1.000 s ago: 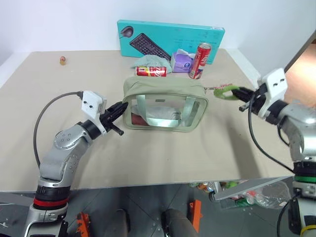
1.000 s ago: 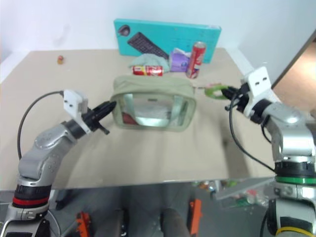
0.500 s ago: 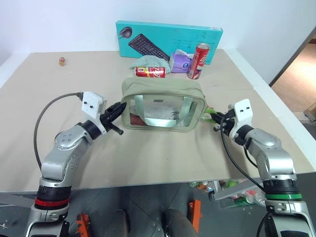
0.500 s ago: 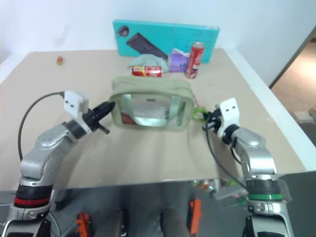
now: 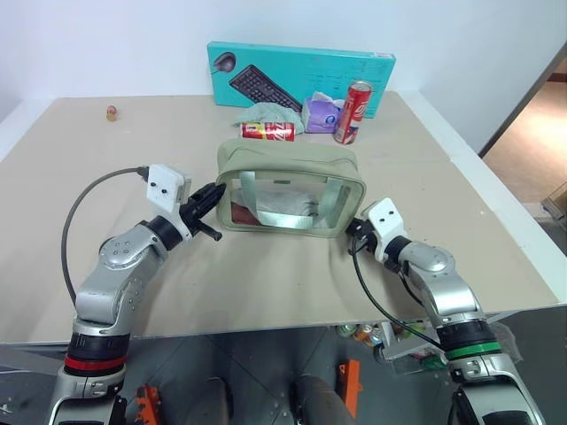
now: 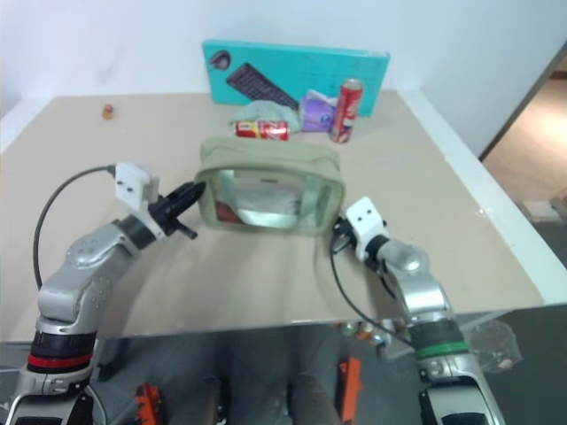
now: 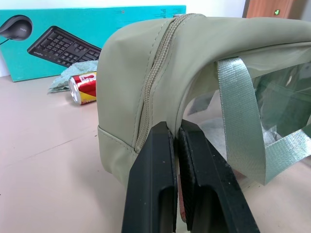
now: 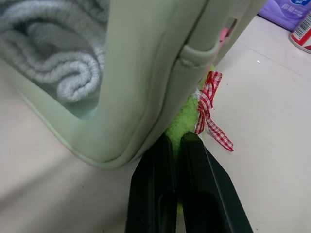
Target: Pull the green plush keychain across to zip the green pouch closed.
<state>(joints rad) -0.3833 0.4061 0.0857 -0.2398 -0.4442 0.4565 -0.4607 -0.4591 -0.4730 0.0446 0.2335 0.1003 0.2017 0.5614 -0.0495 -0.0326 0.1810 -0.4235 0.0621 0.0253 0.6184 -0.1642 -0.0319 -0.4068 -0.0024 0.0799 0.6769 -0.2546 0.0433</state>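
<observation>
beige table [image 5: 292,266], green pouch [image 5: 288,168], keyboard box [image 5: 301,75]

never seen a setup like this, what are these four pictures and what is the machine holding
It is a two-armed robot at a table. The two wide pictures come from cameras in its head, looking down over both arms. The two close-ups come from a camera on each wrist, looking along that arm's black fingers.

In the middle lies a pale green pouch with clear sides and a rolled towel inside. Behind it are a teal keyboard box, two red cans, one standing and one lying, a purple tissue pack and a cloth.

The left pincer is shut on the pouch's left end. The right pincer is shut on the green plush keychain, with its red checked ribbon, low at the pouch's right end.
</observation>
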